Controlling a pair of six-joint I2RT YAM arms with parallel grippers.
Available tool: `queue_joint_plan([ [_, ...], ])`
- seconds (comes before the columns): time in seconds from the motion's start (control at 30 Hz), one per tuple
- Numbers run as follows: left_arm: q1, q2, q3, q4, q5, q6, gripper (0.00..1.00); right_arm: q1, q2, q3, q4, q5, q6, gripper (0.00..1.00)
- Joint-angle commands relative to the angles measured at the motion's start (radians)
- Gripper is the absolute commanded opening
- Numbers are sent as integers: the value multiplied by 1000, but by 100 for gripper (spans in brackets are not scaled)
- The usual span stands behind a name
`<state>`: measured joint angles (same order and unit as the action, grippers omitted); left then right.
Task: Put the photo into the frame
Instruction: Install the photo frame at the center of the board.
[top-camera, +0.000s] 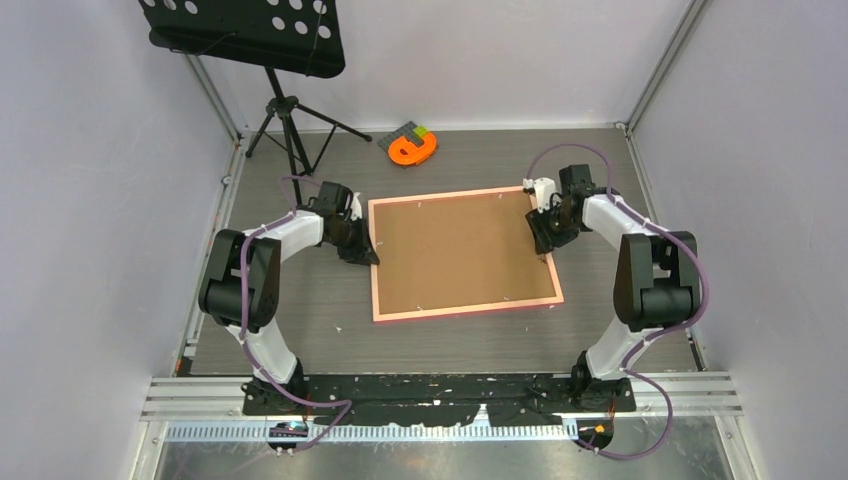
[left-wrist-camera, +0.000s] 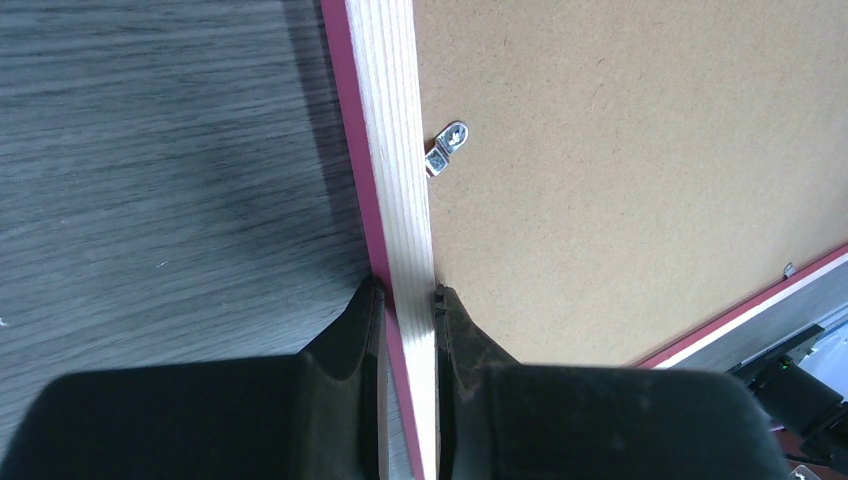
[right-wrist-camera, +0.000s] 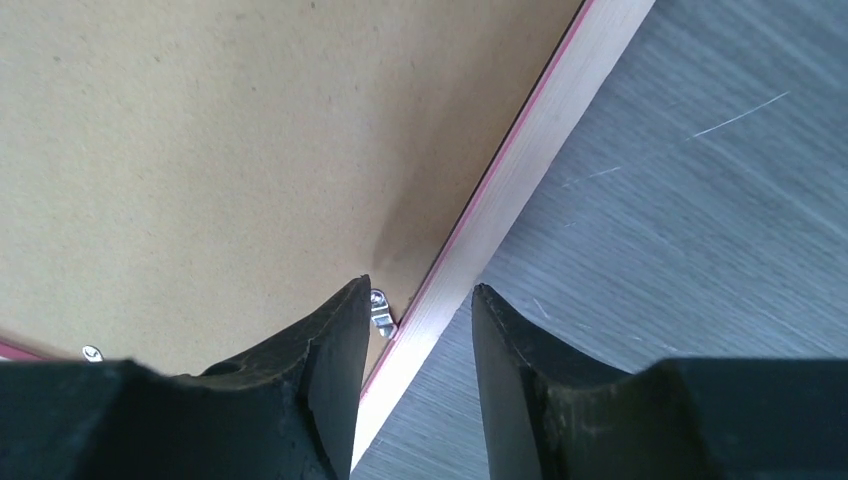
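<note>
A thin rectangular picture frame (top-camera: 465, 308) with a salmon-pink border and a pale bare-wood back lies face down mid-desk. Its matte brown fibreboard backing (top-camera: 460, 250) faces up, with a small metal tab (left-wrist-camera: 447, 148) by the rail. At the frame's 9 o'clock edge the left gripper (left-wrist-camera: 408, 295) pinches that rail. At 3 o'clock the right gripper (right-wrist-camera: 420, 290) stands spread astride the opposite rail. Grey wood-grain desk (top-camera: 300, 320) borders every edge. An orange loop (top-camera: 413, 150) sits at 12 o'clock.

Robot lab test cell, plain pale walls (top-camera: 500, 60) on three sides, aluminium corner posts (top-camera: 660, 60), grey wood-grain desk (top-camera: 300, 330), two arms (top-camera: 245, 275) bolted to a metal rail (top-camera: 700, 393) at its near edge, purple cables (top-camera: 570, 147), black perforated stand (top-camera: 245, 35) on a tripod.
</note>
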<state>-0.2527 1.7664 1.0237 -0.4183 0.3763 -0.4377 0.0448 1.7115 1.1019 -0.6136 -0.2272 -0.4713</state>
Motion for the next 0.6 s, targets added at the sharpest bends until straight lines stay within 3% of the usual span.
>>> queue_joint_plan([
  [0.0, -19, 67, -39, -72, 25, 48, 0, 7, -62, -1, 57, -35, 28, 49],
  [0.57, -18, 70, -36, -73, 32, 48, 0, 7, -95, -67, -24, -28, -59, 56],
])
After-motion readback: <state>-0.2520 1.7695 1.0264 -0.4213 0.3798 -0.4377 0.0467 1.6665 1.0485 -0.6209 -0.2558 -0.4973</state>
